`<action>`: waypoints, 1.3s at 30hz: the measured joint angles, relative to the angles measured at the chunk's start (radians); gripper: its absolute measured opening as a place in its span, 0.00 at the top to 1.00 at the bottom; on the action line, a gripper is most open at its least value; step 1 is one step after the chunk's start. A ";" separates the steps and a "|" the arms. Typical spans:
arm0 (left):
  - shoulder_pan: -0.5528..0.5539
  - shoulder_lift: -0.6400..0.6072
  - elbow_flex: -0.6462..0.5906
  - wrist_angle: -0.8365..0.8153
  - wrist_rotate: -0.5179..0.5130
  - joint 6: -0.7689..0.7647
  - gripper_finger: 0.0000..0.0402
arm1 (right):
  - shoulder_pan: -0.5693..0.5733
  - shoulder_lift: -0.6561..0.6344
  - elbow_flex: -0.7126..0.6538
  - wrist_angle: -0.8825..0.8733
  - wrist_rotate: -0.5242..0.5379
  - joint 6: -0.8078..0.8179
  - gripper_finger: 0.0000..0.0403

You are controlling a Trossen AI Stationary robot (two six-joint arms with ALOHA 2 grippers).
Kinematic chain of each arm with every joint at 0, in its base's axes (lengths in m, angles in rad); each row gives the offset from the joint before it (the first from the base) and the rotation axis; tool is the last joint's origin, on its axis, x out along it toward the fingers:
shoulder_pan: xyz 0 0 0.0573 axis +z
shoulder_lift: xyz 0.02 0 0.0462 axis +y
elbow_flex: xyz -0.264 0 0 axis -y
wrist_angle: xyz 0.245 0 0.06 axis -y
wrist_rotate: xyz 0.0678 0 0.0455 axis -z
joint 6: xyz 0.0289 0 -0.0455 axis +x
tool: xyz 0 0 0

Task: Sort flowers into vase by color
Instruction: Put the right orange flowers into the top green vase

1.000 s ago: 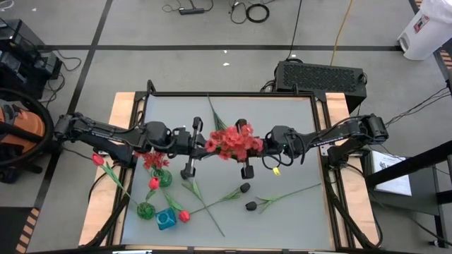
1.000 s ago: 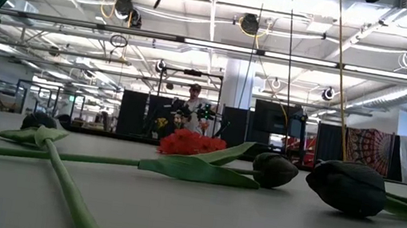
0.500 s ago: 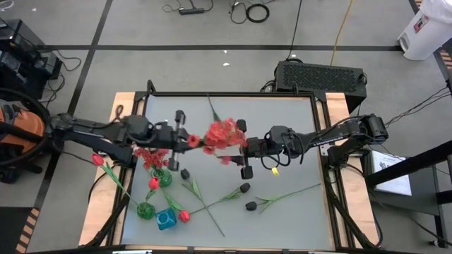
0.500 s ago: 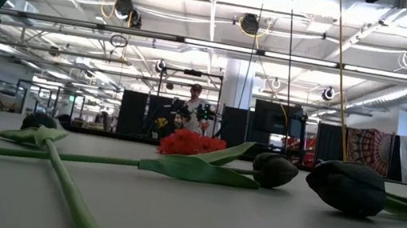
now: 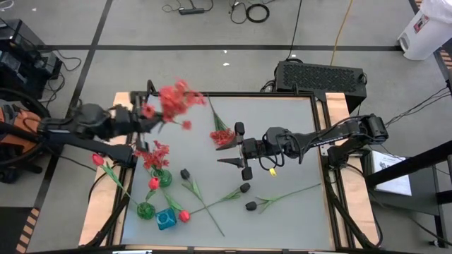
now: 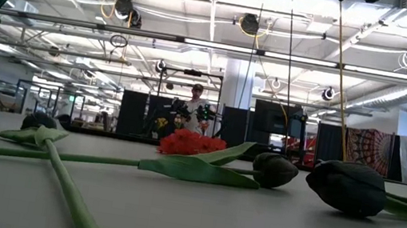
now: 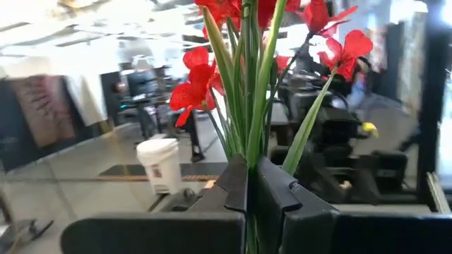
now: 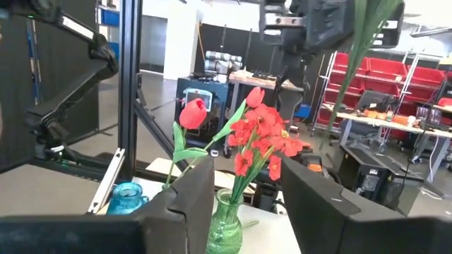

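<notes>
- Red frilly bunch (image 5: 173,99) rides pinched by its stems in the left gripper (image 5: 145,113), raised beyond the green vase (image 5: 162,176).
- Right gripper (image 5: 239,150) hangs spread, empty, near fallen red sprig (image 5: 222,135).
- Risk: swinging blooms could snag the vase's flowers, tipping it.

The floor (image 5: 176,63) around the table is grey with dark lines, with cables (image 5: 247,10) and a black box (image 5: 319,76) on it, and behind the table a big hall shows long ceiling lights (image 6: 222,46) and red shelves (image 8: 406,81).
</notes>
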 joint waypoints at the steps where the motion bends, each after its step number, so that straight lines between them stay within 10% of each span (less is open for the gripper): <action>1: 0.000 -0.030 0.000 -0.021 -0.011 -0.018 0.98 | 0.000 0.000 0.000 -0.002 0.000 0.000 0.61; 21: 0.000 -0.591 0.001 -0.505 0.105 -0.085 0.98 | 0.001 0.000 -0.001 -0.038 0.000 0.008 0.61; 39: 0.000 -0.596 -0.084 -0.625 0.066 -0.085 0.98 | 0.001 -0.001 -0.002 -0.030 0.001 0.030 0.61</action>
